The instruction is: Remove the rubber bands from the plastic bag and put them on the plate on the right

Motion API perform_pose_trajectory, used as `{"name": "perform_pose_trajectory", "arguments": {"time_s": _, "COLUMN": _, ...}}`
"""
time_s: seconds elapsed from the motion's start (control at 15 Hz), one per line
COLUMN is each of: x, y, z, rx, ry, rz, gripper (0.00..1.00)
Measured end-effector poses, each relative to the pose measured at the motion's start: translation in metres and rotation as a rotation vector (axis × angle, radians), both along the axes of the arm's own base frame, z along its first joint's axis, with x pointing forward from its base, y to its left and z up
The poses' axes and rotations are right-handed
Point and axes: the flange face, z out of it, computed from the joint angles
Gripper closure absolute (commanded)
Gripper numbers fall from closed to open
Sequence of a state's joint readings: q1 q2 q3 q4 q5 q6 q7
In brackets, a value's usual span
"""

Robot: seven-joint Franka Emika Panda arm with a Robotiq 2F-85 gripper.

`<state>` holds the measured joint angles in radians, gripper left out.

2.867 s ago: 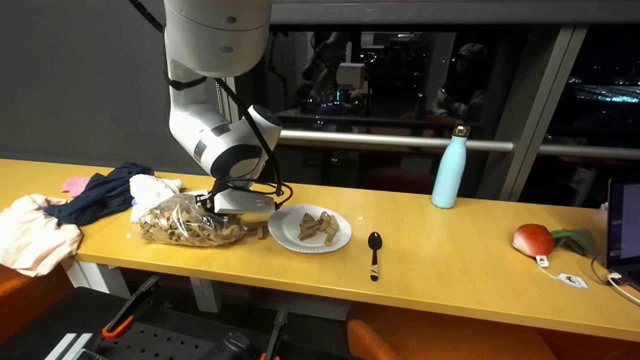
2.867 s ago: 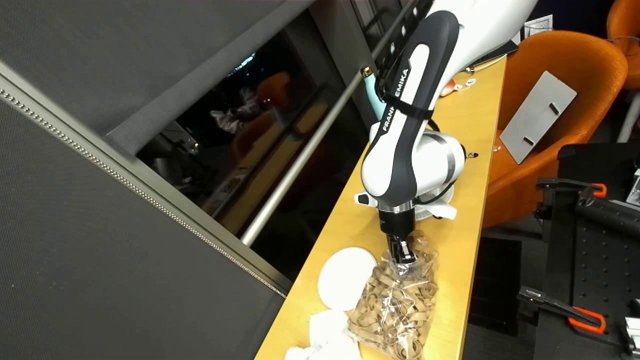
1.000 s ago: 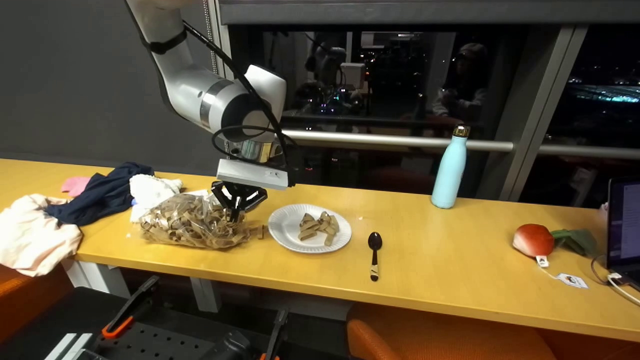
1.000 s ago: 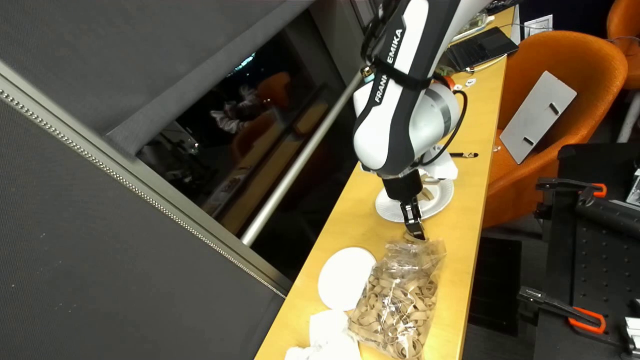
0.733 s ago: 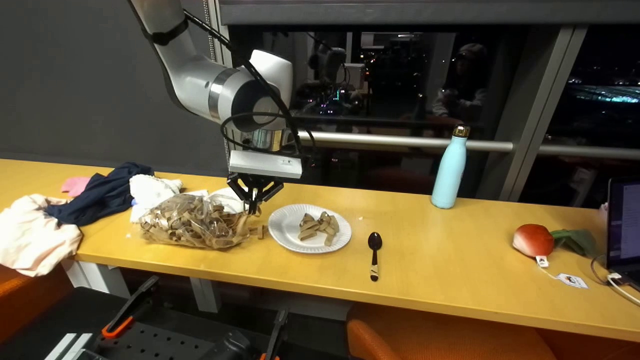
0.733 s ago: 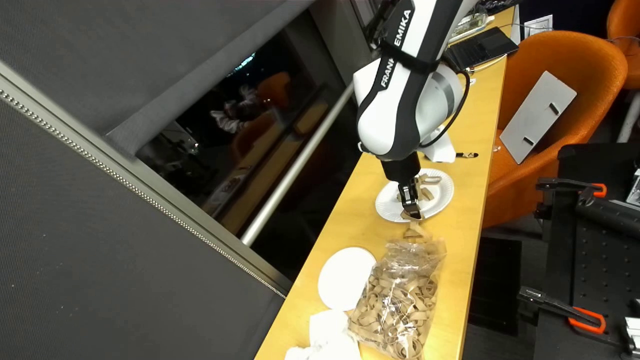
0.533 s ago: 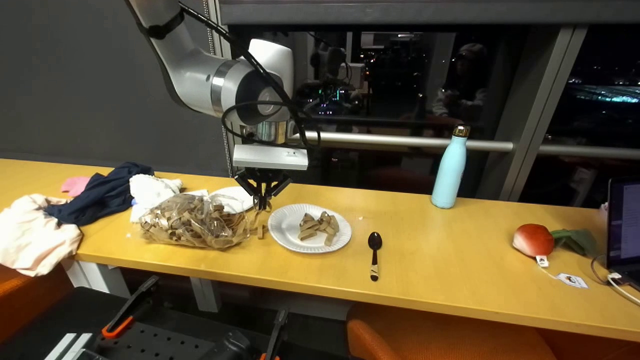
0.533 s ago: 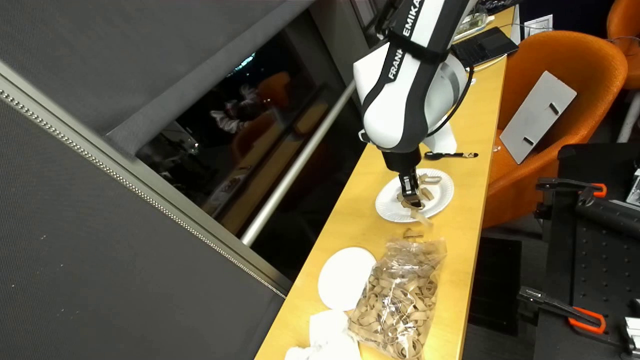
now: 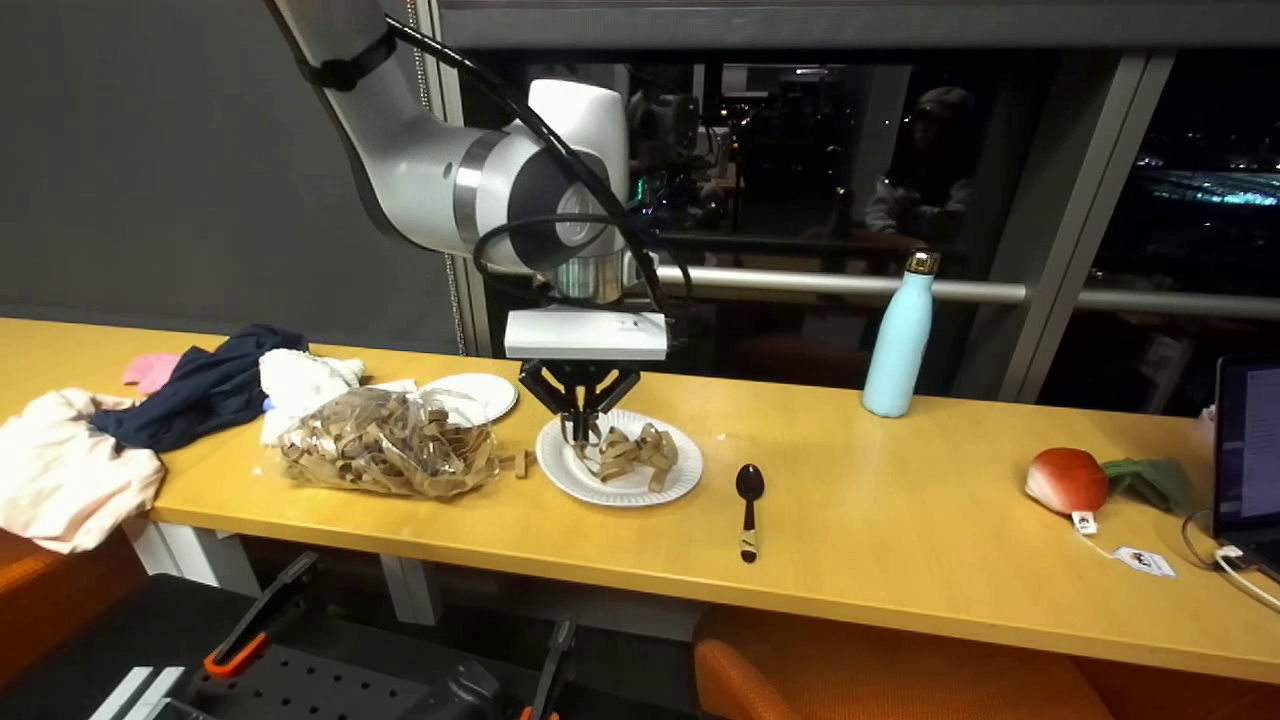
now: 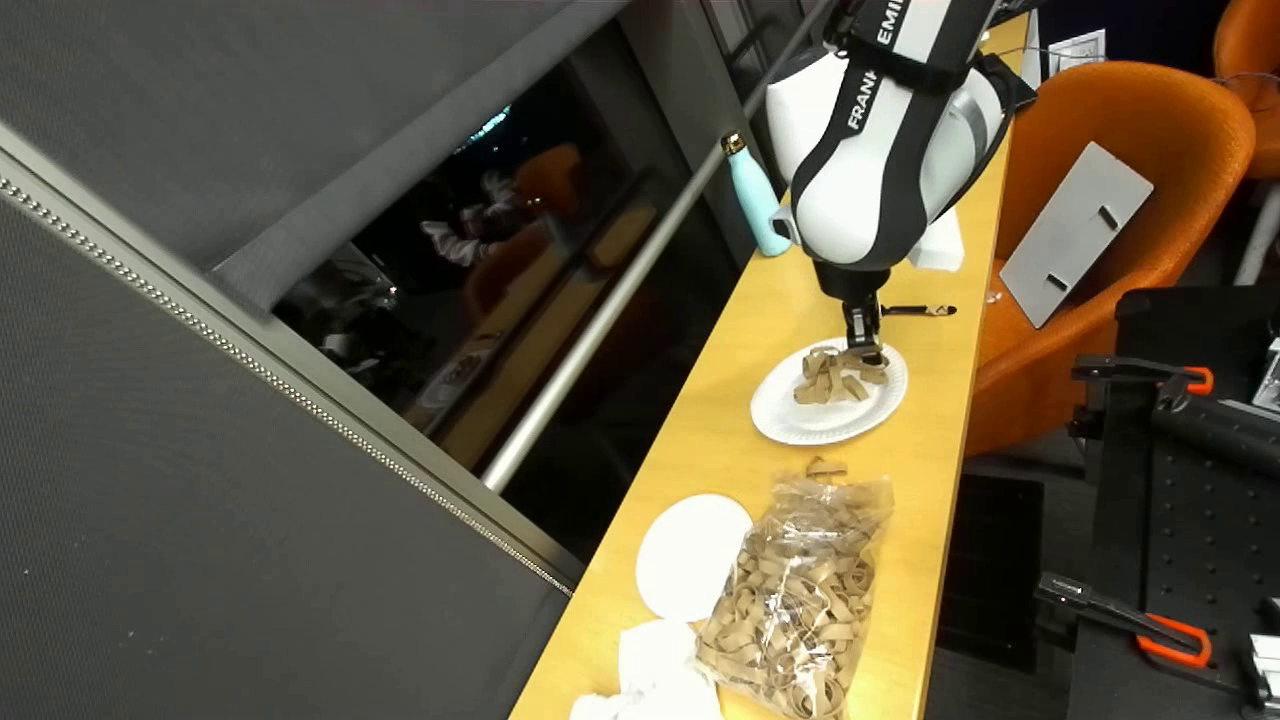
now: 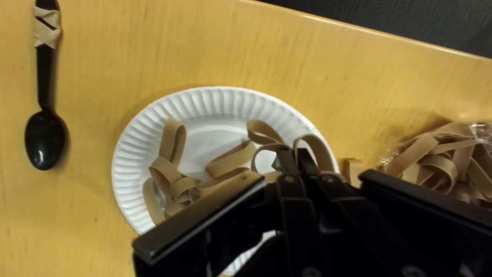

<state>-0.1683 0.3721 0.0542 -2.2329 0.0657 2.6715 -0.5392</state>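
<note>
The clear plastic bag (image 9: 385,445) lies on the table, full of tan-brown rubber bands; its edge shows in the wrist view (image 11: 449,165). The white plate (image 9: 560,475) with a fluted rim lies to its right, with several rubber bands (image 9: 650,455) on it. My gripper (image 9: 580,432) is low over the plate's bag-side part in exterior view 1, but over its spoon-side part in exterior view 2. In the wrist view its fingertips (image 11: 296,159) are closed on rubber bands (image 11: 320,149), whose loops stick out on both sides. I cannot tell whether the held bands touch the plate.
A loose band (image 9: 520,462) lies between bag and plate. A smaller white plate (image 9: 490,392) and a white cloth (image 9: 305,380) are behind the bag. A black spoon (image 9: 749,510) lies right of the plate, a blue bottle (image 9: 897,350) farther back. The table's front edge (image 11: 346,27) is near.
My gripper was at the bag's mouth, then rose out with bands hanging from it. It has moved right, over the plate. The bag has stayed in place.
</note>
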Motion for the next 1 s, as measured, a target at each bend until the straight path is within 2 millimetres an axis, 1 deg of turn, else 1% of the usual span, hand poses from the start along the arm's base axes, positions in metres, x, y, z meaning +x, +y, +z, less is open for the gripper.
{"name": "perform_pose_trajectory", "arguments": {"time_s": 0.2, "x": 0.000, "y": -0.025, "z": 0.002, "rx": -0.018, "ry": -0.042, "rz": -0.039, "gripper": 0.99}}
{"name": "perform_pose_trajectory", "arguments": {"time_s": 0.33, "x": 0.003, "y": -0.032, "z": 0.003, "rx": -0.027, "ry": -0.059, "rz": -0.045, "gripper": 0.99}}
{"name": "perform_pose_trajectory", "arguments": {"time_s": 0.47, "x": 0.009, "y": -0.034, "z": 0.002, "rx": -0.033, "ry": -0.070, "rz": -0.041, "gripper": 0.99}}
{"name": "perform_pose_trajectory", "arguments": {"time_s": 0.73, "x": 0.024, "y": -0.038, "z": -0.012, "rx": -0.034, "ry": -0.086, "rz": -0.043, "gripper": 0.99}}
{"name": "perform_pose_trajectory", "arguments": {"time_s": 1.0, "x": 0.045, "y": -0.045, "z": -0.036, "rx": -0.030, "ry": -0.083, "rz": -0.049, "gripper": 0.99}}
